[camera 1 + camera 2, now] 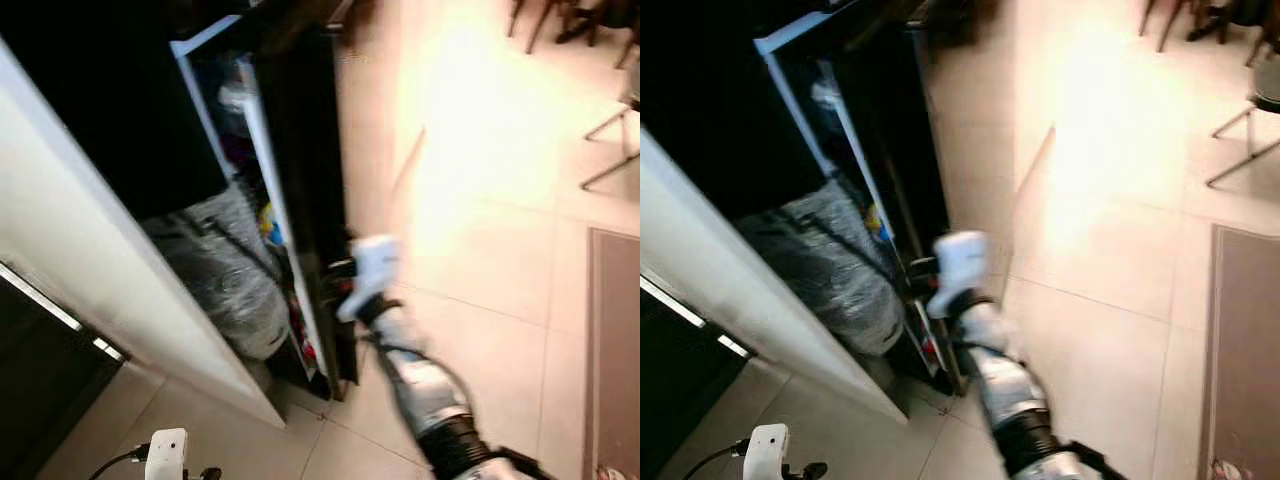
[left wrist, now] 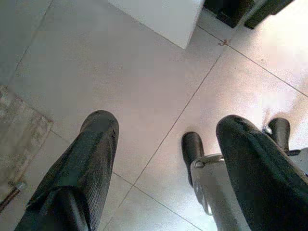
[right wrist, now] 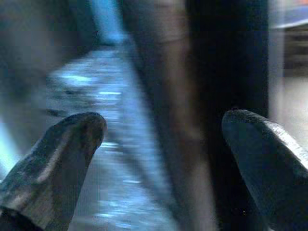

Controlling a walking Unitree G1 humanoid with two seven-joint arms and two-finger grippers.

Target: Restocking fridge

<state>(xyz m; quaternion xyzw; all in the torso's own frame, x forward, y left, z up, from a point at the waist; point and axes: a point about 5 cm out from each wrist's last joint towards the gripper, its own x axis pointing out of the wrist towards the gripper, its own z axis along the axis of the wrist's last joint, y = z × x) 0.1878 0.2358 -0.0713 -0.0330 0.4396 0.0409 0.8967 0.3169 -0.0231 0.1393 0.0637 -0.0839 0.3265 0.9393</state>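
The fridge stands at the left with its black door partly open. Inside the gap are lit door shelves holding colourful items, blurred. A crinkled grey-silver bulk sits low in the opening. My right arm reaches to the door's free edge, and my right gripper is open. Its fingers stand wide apart, with the dark door edge between them and nothing gripped. My left gripper hangs open over the floor tiles, holding nothing.
A white cabinet panel flanks the fridge on the left. Pale tiled floor spreads to the right, glaring with light. Chair legs stand at the far right, and a brown rug lies near the right edge. My own foot is below the left gripper.
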